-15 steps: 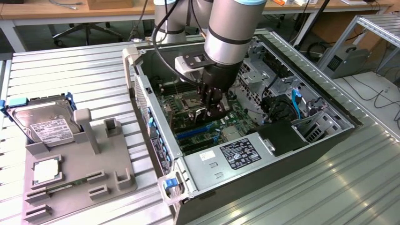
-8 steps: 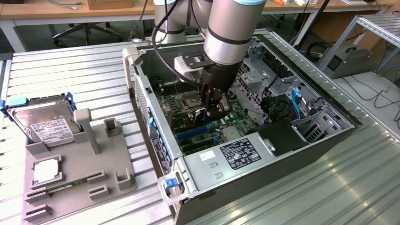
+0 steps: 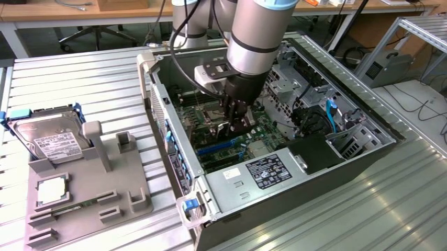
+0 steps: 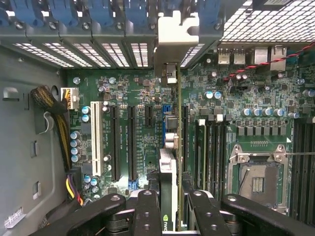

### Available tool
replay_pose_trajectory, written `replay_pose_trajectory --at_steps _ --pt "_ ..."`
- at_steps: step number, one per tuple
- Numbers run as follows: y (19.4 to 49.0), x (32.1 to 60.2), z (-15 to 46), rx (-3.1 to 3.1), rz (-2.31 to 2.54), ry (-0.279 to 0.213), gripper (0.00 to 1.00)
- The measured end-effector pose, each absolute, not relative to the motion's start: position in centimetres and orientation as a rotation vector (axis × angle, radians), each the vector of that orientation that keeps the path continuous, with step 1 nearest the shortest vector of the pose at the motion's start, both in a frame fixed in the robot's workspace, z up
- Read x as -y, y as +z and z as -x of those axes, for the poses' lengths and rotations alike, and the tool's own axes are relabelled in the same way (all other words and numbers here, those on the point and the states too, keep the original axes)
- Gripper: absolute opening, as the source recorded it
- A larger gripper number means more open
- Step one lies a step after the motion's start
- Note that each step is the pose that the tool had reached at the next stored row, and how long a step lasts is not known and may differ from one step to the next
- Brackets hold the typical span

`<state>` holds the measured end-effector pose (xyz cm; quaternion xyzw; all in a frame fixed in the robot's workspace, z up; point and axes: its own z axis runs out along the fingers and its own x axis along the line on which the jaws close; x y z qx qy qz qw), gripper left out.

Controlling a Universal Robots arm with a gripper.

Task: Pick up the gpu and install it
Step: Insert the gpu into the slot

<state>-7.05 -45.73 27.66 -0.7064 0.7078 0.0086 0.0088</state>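
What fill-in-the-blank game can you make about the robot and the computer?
1. The tool is shut on the ____.
2. The tool sits inside the open computer ____.
3. The board under the tool is coloured ____.
4. The hard drive has a ____ label.

Missing words: gpu; case; green; white.

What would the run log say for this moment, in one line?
stage: installing | gripper: shut on gpu | gpu: held edge-on over motherboard slots, inside computer case | seated: cannot tell
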Motion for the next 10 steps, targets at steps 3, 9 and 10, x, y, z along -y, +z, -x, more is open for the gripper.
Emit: replay_pose_trajectory --at_steps 3,9,10 --pt "27.44 45.73 7.09 -2.211 2.207 0.027 0.27" --pt "27.24 45.75 7.12 -2.211 2.207 0.027 0.27" --pt "27.23 45.78 7.12 -2.211 2.207 0.027 0.27"
